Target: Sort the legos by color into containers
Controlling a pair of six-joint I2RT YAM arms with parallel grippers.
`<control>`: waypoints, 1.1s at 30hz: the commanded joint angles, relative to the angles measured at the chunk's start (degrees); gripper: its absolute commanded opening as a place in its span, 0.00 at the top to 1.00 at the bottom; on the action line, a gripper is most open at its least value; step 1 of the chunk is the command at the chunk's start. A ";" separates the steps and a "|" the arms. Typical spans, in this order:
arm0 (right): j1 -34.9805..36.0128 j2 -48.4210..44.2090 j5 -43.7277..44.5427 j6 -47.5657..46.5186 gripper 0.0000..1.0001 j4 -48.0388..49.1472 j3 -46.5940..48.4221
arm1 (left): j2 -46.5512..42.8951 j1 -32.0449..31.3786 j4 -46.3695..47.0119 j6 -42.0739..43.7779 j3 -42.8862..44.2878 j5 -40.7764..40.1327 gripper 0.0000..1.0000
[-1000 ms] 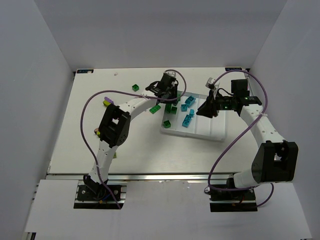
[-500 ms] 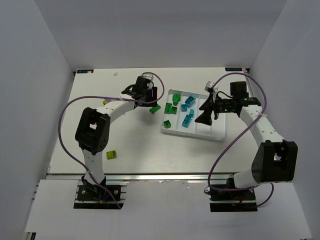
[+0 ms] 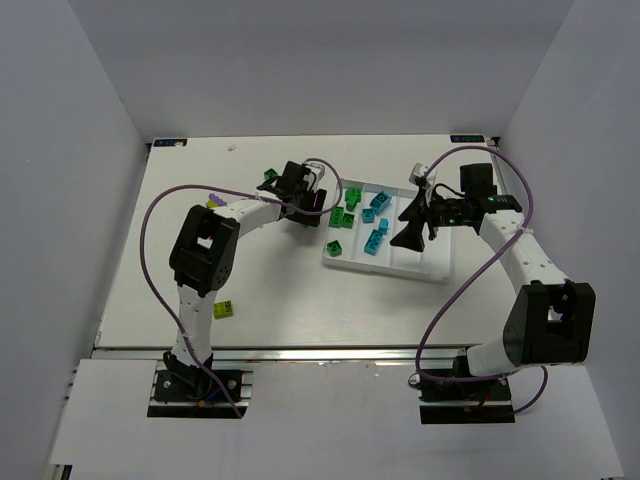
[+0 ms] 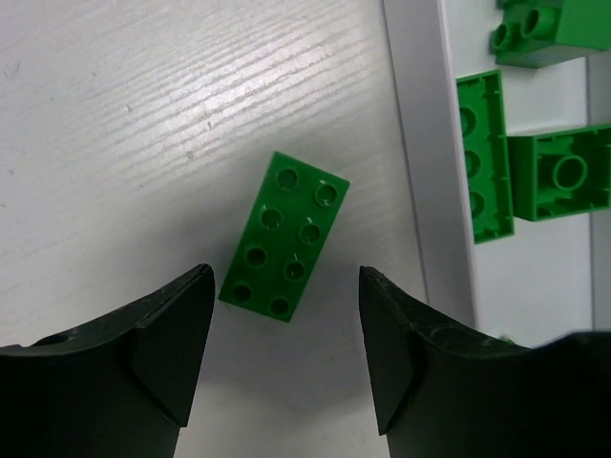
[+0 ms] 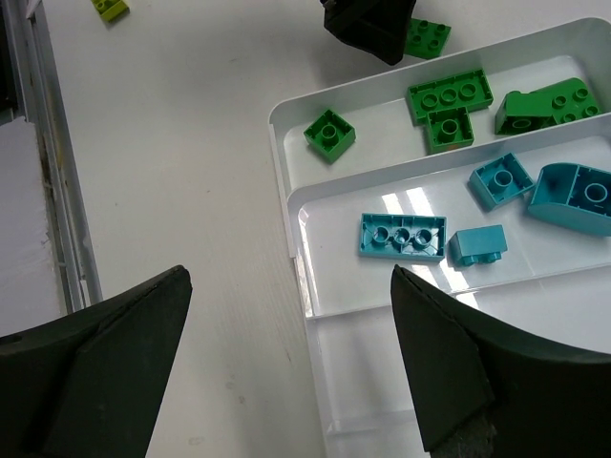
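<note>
Table (image 3: pixel 180 230) carries the white tray (image 5: pixel 286 205), whose end compartment gathers green bricks (image 5: pixel 449 95) and the next one teal bricks (image 5: pixel 403 236). Right gripper (image 5: pixel 289 281) hangs above the tray, fingers spread and empty, probably parked out of the way. Left gripper (image 4: pixel 284 277), fingers spread, hovers over a green brick (image 4: pixel 284 236) lying on the table just beside the tray's rim, placed to pinch its narrow width.

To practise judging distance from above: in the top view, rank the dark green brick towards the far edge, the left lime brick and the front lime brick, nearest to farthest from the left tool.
From the left tool:
1. Dark green brick: just beyond it, on the far side.
2. Left lime brick: out to its left, by the cable.
3. Front lime brick: towards the near edge.
</note>
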 commanded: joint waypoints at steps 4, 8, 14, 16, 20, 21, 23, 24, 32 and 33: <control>-0.21 -0.90 -0.68 -1.03 0.11 -0.71 0.50 | 1.85 -0.07 2.53 3.98 4.31 -4.17 0.31; -0.20 -0.90 -0.42 -1.12 0.11 -0.71 0.68 | 3.17 -0.07 2.35 3.89 5.19 -4.70 0.38; -0.29 -0.89 -0.51 -1.21 0.11 -0.80 0.77 | 2.04 -0.16 2.96 2.84 1.95 -4.09 0.53; -0.21 -0.72 -0.59 -1.12 0.11 -0.80 0.94 | 1.33 -0.16 3.58 2.75 -0.25 -4.09 0.56; -0.20 -0.54 -0.68 -1.21 0.11 -0.89 1.29 | -1.30 -0.16 4.46 1.78 -3.24 -4.79 0.68; -0.29 -0.54 -0.68 -1.21 0.11 -1.06 1.38 | -2.79 -0.25 4.46 1.43 -3.77 -4.96 0.73; -0.29 -0.63 -0.68 -1.21 0.10 -0.98 1.38 | -4.72 -0.16 4.90 0.21 -5.09 -5.31 0.77; -0.21 -0.63 -0.68 -1.12 0.11 -1.07 1.38 | -7.00 -0.16 5.25 -0.41 -5.44 -5.49 0.78; -0.21 -0.54 -1.21 -0.51 0.10 -0.71 1.47 | -14.14 -0.25 12.01 -10.95 -5.44 1.71 0.82; -0.20 -0.54 -1.21 -0.51 0.10 -0.71 1.47 | -14.23 -0.33 12.71 -11.92 -5.35 2.50 0.82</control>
